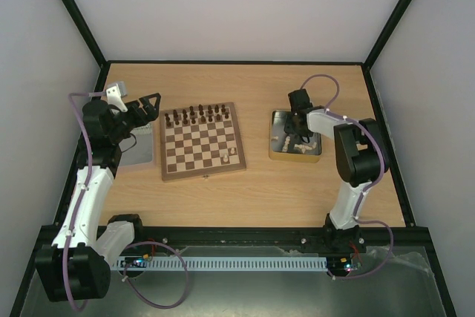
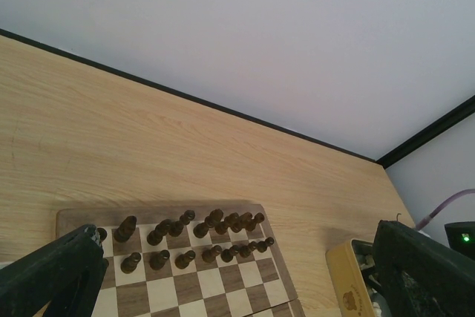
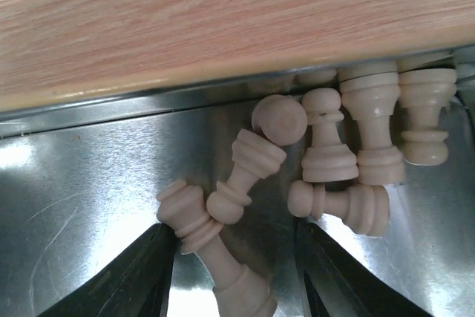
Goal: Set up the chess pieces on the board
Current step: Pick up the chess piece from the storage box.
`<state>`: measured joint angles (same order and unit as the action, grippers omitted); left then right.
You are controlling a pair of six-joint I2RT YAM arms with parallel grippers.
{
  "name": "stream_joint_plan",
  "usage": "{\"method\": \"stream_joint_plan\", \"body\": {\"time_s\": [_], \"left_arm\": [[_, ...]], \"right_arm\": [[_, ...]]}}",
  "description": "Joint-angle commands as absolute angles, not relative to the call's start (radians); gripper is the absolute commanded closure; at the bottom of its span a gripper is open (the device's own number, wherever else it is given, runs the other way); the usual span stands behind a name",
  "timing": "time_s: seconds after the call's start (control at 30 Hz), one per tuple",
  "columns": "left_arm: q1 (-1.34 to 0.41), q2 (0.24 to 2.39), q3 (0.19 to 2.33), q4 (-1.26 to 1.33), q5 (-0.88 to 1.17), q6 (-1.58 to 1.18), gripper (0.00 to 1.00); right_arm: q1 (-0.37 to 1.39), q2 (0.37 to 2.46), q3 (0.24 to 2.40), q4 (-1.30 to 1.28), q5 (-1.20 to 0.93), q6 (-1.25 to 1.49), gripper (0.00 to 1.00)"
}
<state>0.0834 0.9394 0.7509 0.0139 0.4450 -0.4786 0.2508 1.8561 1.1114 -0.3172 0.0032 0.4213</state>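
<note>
The board [image 1: 202, 146] lies left of centre, with dark pieces [image 1: 197, 115] in two rows along its far side and two cream chess pieces [image 1: 228, 156] near its front right corner. My right gripper [image 1: 300, 135] reaches down into a tin [image 1: 276, 146]. In the right wrist view its jaws [image 3: 236, 272] stand open around a cream piece [image 3: 215, 250] lying on its side; the left finger touches it, the right finger is apart. Several more cream pieces [image 3: 326, 146] lie beyond. My left gripper [image 1: 145, 109] hovers open and holds nothing at the board's left, above the table.
A second, grey tin [image 1: 137, 155] sits under the left arm beside the board. The right tin's yellow wall [image 2: 345, 280] shows in the left wrist view. Black frame posts and white walls enclose the table.
</note>
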Motion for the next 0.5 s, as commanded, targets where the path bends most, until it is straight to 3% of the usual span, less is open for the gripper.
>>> {"method": "stream_joint_plan", "body": {"time_s": [0.0, 0.47], "left_arm": [[0.078, 0.931, 0.746, 0.026, 0.446, -0.468, 0.0], [0.078, 0.94, 0.748, 0.032, 0.448, -0.47, 0.0]], "right_arm": [[0.251, 1.89, 1.141, -0.323, 0.039, 0.401, 0.54], [0.255, 1.818, 1.054, -0.336, -0.039, 0.409, 0.7]]}}
